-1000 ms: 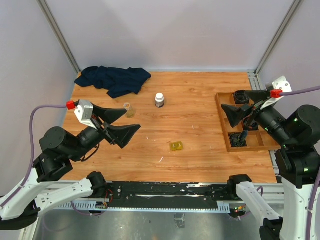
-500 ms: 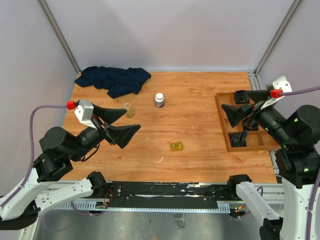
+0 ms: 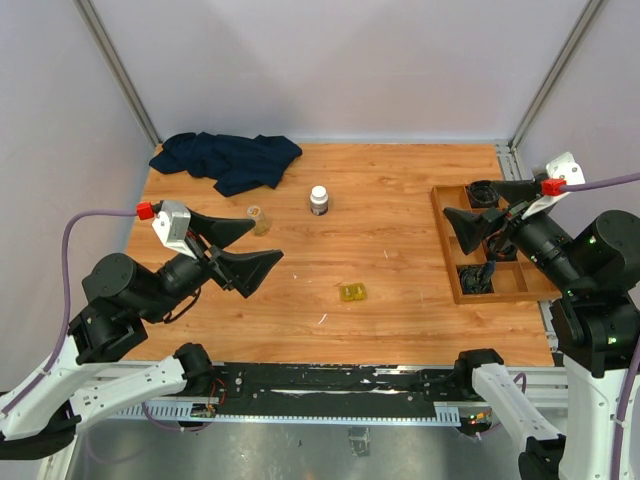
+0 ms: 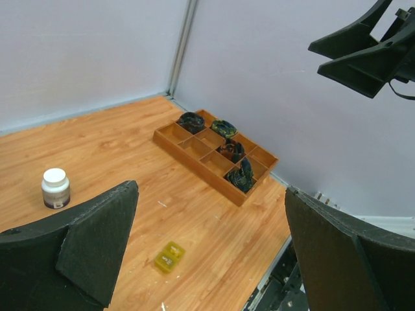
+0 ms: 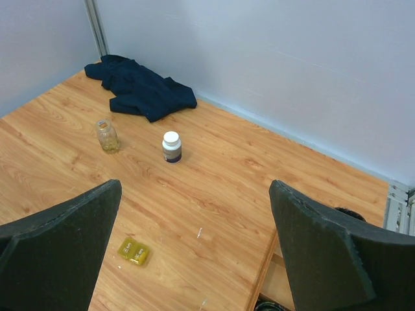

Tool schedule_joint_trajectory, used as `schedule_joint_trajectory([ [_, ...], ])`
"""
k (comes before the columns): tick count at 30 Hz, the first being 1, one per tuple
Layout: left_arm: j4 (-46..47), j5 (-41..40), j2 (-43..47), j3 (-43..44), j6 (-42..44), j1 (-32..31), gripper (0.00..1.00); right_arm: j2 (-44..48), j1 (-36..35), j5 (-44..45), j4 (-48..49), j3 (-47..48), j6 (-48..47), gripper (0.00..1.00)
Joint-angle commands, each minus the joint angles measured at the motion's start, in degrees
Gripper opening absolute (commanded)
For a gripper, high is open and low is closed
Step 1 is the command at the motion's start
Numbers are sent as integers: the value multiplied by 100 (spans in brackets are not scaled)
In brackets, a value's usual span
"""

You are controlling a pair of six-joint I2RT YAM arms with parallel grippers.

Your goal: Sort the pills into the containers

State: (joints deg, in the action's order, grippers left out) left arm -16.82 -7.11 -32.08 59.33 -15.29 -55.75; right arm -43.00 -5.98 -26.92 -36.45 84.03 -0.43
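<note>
**A:** While the left gripper [image 3: 266, 241] and the right gripper [image 3: 458, 200] are both gaping wide and carrying nothing, what is worrying you?

**B:** The amber vial [image 3: 258, 219] is standing upright left of centre, close by the left gripper in the overhead view. A clumsy descent is risking toppling it.

**A:** And the yellow case [image 3: 352, 292]?

**B:** It is lying flat at lower centre, so the jaws are probably going to skid it away.
</note>
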Motion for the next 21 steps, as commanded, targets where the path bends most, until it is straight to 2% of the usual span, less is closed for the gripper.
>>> schedule_joint_trajectory([
  [1, 92, 71, 61, -18, 79, -33, 99, 72, 88, 72, -25, 19, -71, 98],
  [21, 73, 61, 74, -9, 105, -33, 99, 81, 101, 141, -43, 28, -72, 98],
])
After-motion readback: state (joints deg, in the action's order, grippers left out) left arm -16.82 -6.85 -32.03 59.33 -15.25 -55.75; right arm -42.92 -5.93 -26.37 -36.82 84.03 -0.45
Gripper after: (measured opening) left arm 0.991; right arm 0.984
